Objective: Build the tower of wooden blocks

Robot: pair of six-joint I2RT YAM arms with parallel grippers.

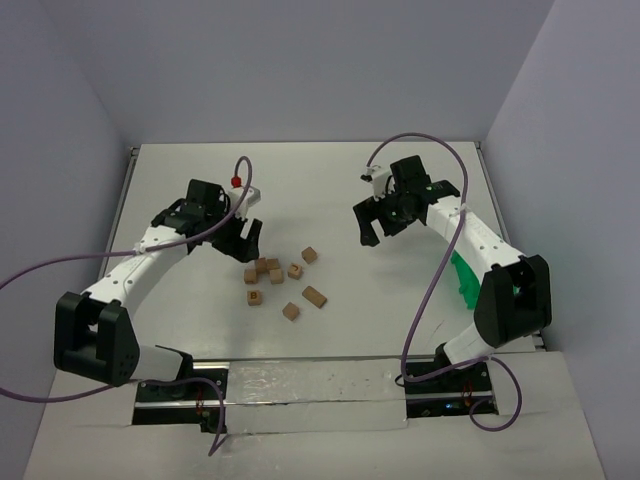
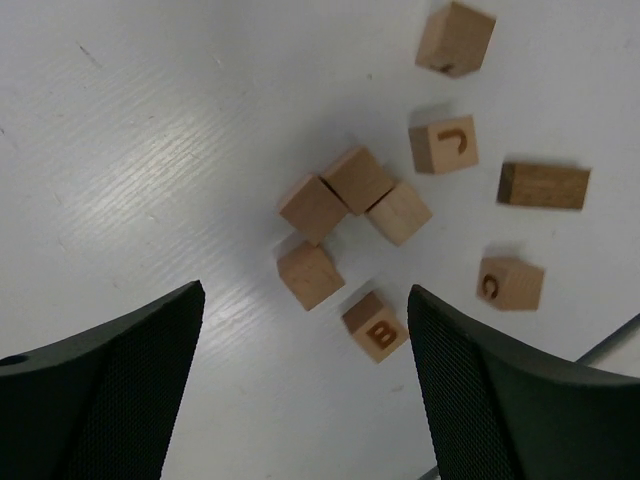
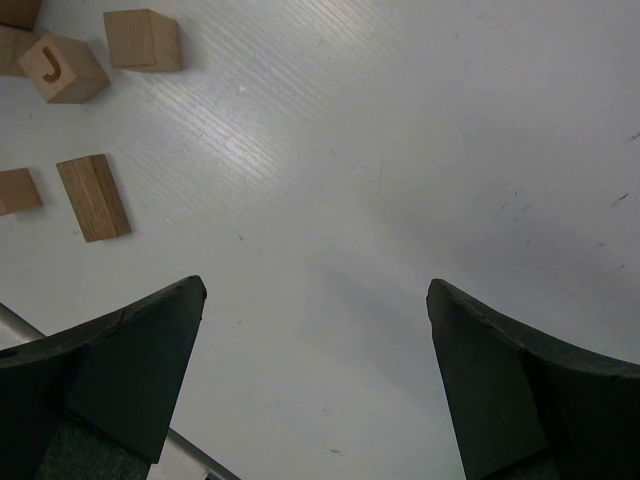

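Lying loose on the white table (image 1: 330, 190) are nine wooden blocks (image 1: 277, 276), none stacked: eight cubes and one oblong block (image 1: 314, 296). One crumpled green object (image 1: 462, 280) sits partly hidden behind the right arm. The left gripper (image 1: 246, 243) hovers just beside the cluster, its jaws apart and empty. The right gripper (image 1: 380, 228) gapes wide, well apart from the blocks.

L end effector (image 1: 249, 242) open, R end effector (image 1: 377, 228) open

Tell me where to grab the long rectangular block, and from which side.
Take the long block across its narrow width, on its two long side faces, coming straight down. It lies flat, clear of the J cube and C cube, so both faces look free.
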